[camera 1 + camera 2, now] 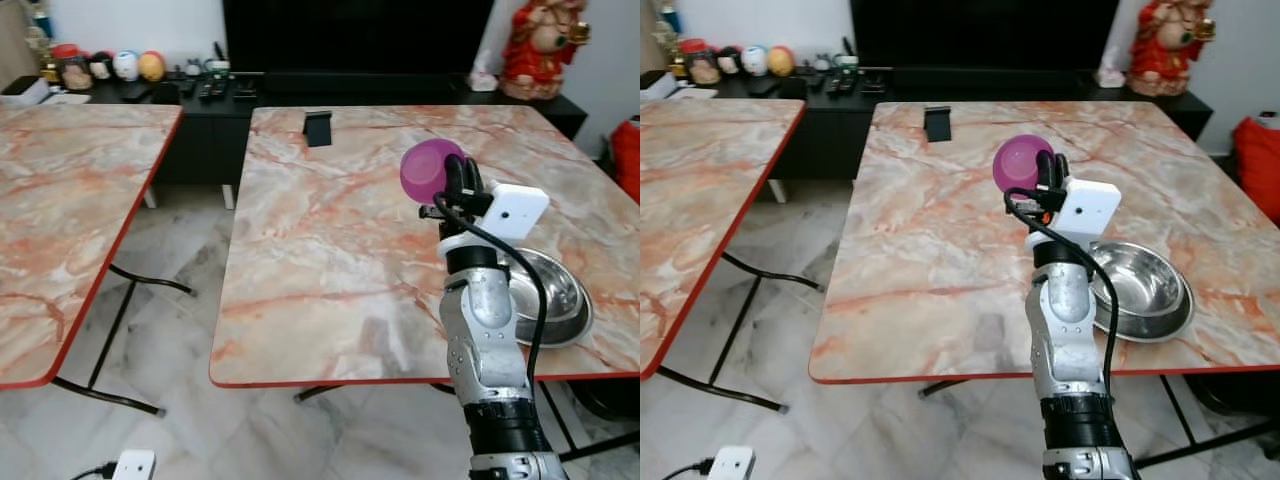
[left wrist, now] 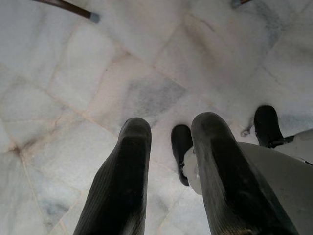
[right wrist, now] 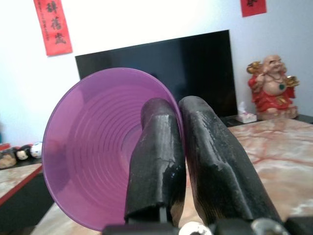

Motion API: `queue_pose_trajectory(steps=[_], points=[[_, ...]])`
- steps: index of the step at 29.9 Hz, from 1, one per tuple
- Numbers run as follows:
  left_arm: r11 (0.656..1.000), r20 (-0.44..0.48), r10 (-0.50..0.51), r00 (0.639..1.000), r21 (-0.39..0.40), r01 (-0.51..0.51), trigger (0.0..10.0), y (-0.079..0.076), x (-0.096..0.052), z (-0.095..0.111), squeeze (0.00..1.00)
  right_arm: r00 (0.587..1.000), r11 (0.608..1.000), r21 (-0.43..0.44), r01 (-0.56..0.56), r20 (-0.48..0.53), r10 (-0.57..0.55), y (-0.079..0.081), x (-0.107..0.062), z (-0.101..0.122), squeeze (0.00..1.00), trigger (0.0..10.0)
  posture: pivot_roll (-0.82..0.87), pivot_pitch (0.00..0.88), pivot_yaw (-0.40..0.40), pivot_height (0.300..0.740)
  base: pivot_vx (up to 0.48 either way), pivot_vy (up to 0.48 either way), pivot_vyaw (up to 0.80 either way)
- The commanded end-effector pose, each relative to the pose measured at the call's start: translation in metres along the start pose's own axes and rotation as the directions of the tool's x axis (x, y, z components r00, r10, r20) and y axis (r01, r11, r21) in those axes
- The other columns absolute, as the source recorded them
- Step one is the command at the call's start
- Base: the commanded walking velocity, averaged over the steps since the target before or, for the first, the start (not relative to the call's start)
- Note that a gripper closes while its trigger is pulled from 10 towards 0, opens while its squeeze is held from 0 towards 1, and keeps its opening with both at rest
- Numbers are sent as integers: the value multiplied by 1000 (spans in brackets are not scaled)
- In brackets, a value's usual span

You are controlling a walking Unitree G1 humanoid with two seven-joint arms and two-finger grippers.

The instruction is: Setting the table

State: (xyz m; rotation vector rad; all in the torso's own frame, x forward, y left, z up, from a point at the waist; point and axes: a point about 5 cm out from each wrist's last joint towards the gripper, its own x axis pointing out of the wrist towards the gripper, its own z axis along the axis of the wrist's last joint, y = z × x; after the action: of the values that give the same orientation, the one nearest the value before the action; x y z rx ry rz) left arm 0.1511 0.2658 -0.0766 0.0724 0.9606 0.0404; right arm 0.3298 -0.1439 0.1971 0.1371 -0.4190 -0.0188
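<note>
Up above the marble table (image 1: 330, 260), the right gripper (image 1: 458, 180) is clenched on the rim of a purple bowl (image 1: 428, 168), one finger (image 3: 155, 161) inside the wall and the other finger (image 3: 220, 156) outside it. The bowl is tipped on its side and held off the tabletop, at about 10 o'clock from the fingers in the head views, its mouth facing the wrist camera. A steel bowl (image 1: 555, 295) sits on the table at 5 o'clock from the gripper, close to the near red edge and partly behind the arm. A small black stand (image 1: 318, 127) rests near the far edge at 11 o'clock. Bare marble stretches from the gripper out toward 9 and 7 o'clock, up to the left and near edges. A second table (image 1: 70, 220) stands well apart across a strip of floor. The left gripper (image 2: 168, 166) hangs over the floor tiles (image 2: 98, 73), its fingers parted and holding nothing.
</note>
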Motion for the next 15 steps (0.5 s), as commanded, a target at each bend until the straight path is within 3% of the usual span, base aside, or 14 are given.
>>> queue_pose_trajectory(steps=[1, 15], points=[[1000, -16, 8, 1000, -19, -8, 10000, 2, -2, -7, 0, 1000, 1000, 1, -19, 17, 18, 5, 3, 4, 0, 10000, 13, 0, -35, 740, 0, 0, 0], [1000, -37, -5, 999, 1, 5, 10000, 2, -2, -8, 0, 1000, 1000, -10, 6, 21, -6, 1, 5, 6, 0, 10000, 11, 0, -31, 740, 0, 0, 0]])
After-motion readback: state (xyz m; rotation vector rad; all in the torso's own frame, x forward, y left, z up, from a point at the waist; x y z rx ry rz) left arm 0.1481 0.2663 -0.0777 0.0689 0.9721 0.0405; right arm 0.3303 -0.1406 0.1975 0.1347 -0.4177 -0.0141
